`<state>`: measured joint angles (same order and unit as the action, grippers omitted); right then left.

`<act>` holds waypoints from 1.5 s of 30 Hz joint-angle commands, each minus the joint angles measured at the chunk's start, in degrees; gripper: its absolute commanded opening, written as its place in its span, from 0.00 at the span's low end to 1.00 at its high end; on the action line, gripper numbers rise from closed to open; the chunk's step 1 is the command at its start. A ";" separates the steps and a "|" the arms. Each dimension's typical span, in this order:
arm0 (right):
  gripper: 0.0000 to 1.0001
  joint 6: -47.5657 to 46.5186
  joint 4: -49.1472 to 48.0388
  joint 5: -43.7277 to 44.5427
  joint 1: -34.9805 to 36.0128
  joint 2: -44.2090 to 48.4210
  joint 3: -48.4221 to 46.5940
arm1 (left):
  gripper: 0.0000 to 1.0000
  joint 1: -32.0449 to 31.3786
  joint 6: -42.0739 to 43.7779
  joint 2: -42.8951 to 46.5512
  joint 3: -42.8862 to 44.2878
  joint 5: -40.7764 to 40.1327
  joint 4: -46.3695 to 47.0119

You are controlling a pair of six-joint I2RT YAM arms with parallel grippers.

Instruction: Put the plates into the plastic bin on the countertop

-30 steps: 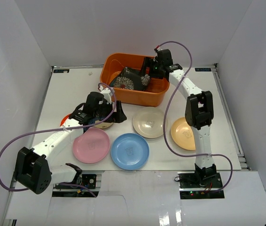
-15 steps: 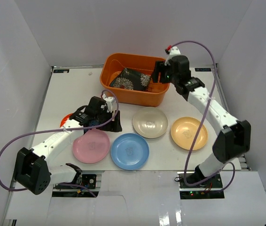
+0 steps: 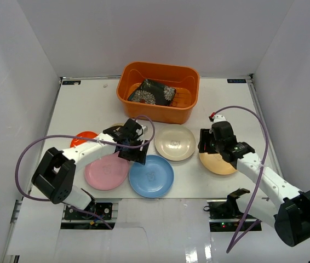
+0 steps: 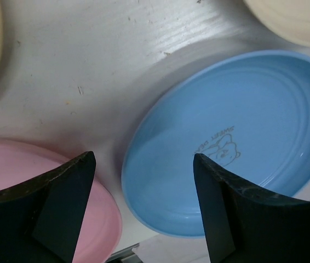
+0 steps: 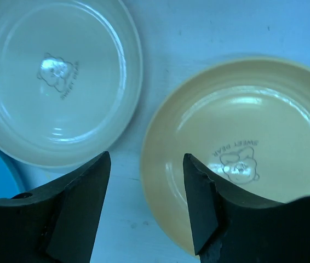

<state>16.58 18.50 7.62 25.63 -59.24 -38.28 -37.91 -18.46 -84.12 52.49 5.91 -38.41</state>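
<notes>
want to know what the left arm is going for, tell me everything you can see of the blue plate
The round blue plate is shallow and glossy, plastic by its look, with a raised rim and a small bear print with lettering in its well. It lies flat, right way up and empty, on the white countertop near the front edge, a narrow gap from the round pink plate on its left. The left gripper hangs over its left rim with jaws open, not gripping it.
</notes>
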 commanded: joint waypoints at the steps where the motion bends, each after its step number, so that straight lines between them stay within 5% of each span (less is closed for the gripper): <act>1: 0.62 2.32 1.45 4.07 0.04 2.38 2.68 | 0.82 -0.67 0.79 -0.95 2.36 -1.44 2.99; 8: 0.57 1.44 0.66 -3.57 0.04 -2.97 4.62 | 0.73 -1.02 2.11 -6.06 1.92 -3.01 3.34; 11: 0.56 1.26 0.04 -7.08 0.04 -5.34 5.76 | 0.59 -1.11 2.37 -7.02 1.56 -1.88 3.78; 19: 0.43 3.11 -0.92 -4.46 0.12 -7.81 8.05 | 0.01 -1.11 3.60 -5.89 1.74 2.08 3.96; 21: 0.38 3.20 -0.75 -4.19 0.12 -8.87 8.05 | 0.00 -1.11 3.78 -3.70 2.09 3.57 3.09; 22: 0.23 3.63 -0.75 -4.19 0.12 -9.05 8.05 | 0.00 -1.11 3.69 -2.64 2.53 4.10 2.65; 25: 0.10 4.07 -0.22 -3.84 0.13 -7.38 7.79 | 0.00 -1.11 2.99 3.59 4.72 5.33 0.01; 33: 0.08 2.67 5.75 -2.08 0.12 -0.09 3.83 | 0.00 0.82 1.59 10.12 17.89 9.64 -4.22; 40: 0.08 1.79 6.11 -0.67 0.12 5.89 0.14 | 0.00 10.48 -5.18 -5.40 40.47 7.02 6.68; 45: 0.08 0.48 5.67 -0.85 0.30 8.00 -3.72 | 0.00 14.53 -3.87 -18.43 55.06 -0.71 5.81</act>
<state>18.41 25.17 6.92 25.74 -52.93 -38.15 -25.26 -21.65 -97.76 101.80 9.78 -33.19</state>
